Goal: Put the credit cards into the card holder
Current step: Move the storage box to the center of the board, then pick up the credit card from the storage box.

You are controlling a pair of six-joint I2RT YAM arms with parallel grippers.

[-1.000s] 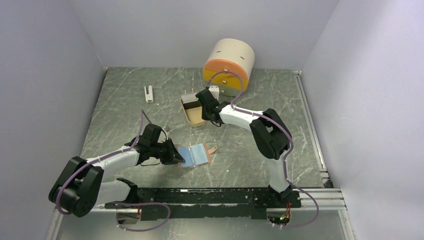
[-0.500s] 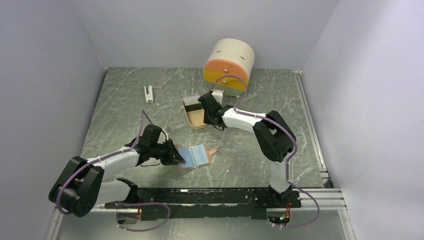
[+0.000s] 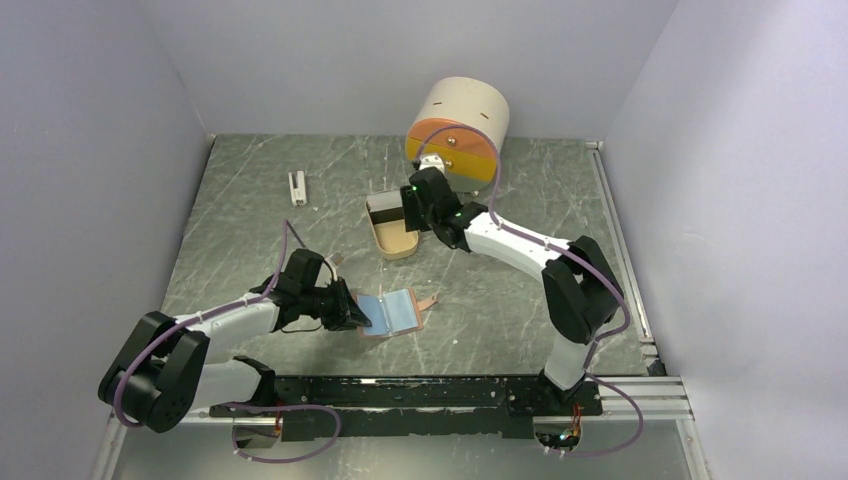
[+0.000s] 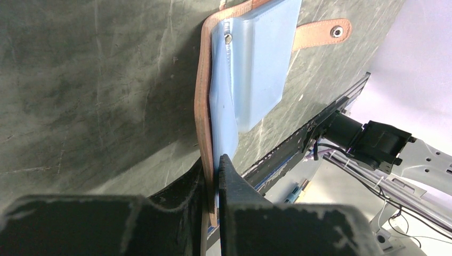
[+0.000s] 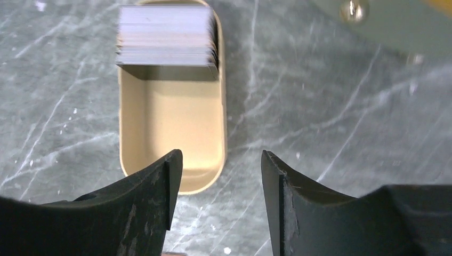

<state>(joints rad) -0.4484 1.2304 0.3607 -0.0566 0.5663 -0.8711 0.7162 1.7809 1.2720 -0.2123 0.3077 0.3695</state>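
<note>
Right arm's swung out over the last second. The elbow's gone wide and my right pincer (image 5: 218,160) has come up over the near end of the beige tray (image 5: 160,122) instead of sitting tucked in beside it. Its jaws are spread wide with nothing in them.

The credit cards (image 5: 165,37) are bunched at the far end of the tray, on edge by the look of it, ahead of my fingertips and a bit to the left. My left pincer (image 4: 213,165) is clamped on the near edge of the card holder (image 4: 256,69). That lies open with its clear pockets up, well apart from the right pincer and back toward my bases.

How I'd play the pick:
- Reach forward and nudge left until the stack sits centred between the fingers.
- Narrow the jaws so I catch one card, not the whole bundle.
- Lift straight up so it clears the tray wall.

The left side only has to keep the holder pinned so the pocket mouth doesn't slide.
</note>
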